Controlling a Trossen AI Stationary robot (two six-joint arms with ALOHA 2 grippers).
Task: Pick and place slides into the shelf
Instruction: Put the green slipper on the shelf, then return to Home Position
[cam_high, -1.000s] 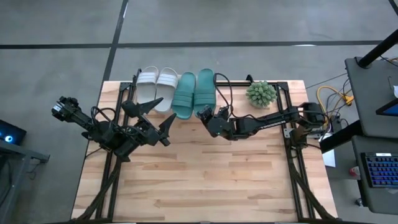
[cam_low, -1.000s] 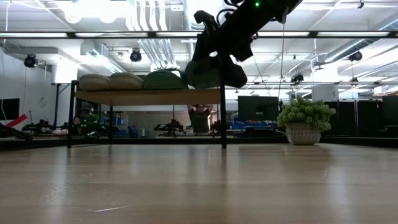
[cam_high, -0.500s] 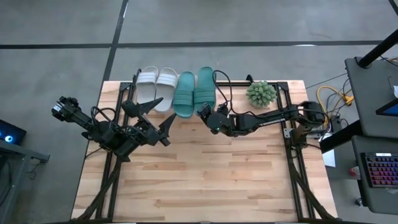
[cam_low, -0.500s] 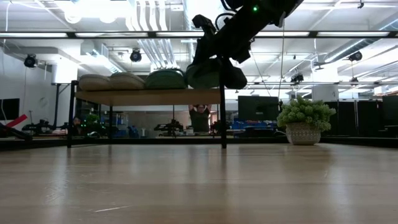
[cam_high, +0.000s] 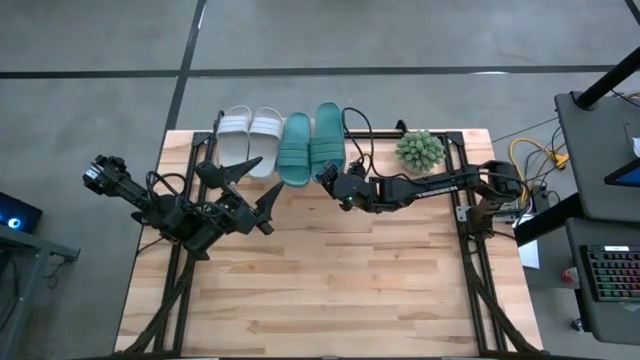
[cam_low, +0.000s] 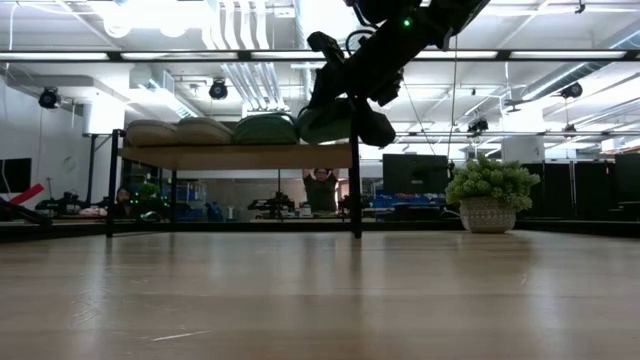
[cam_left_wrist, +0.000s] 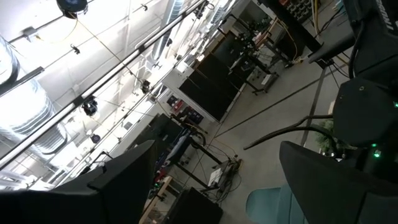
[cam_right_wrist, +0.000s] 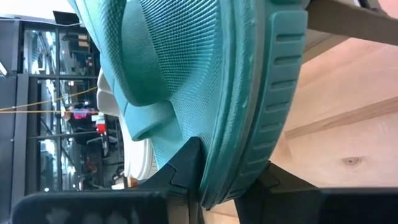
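The shelf stands at the table's far edge, its plank top carrying the slides side by side. Two pale slides lie at its left and a teal slide next to them. The second teal slide is at the right end, with my right gripper shut on its near end. My left gripper hangs open near the pale slides, nothing between its fingers. My right gripper pinches the teal slide's heel edge between its two fingers, one on the footbed side and one on the ribbed sole side. The fingers come from the table's near right, slanting a little downward. The slide lies along the shelf top beside the other teal slide.
A potted plant stands on the table right of the shelf. Cables loop near the shelf's right end. The near half of the wooden table lies bare. A person stands in the room behind.
My right gripper has moved toward the table's far edge and rolled a little, carrying the teal slide farther onto the shelf, beside the other teal slide.
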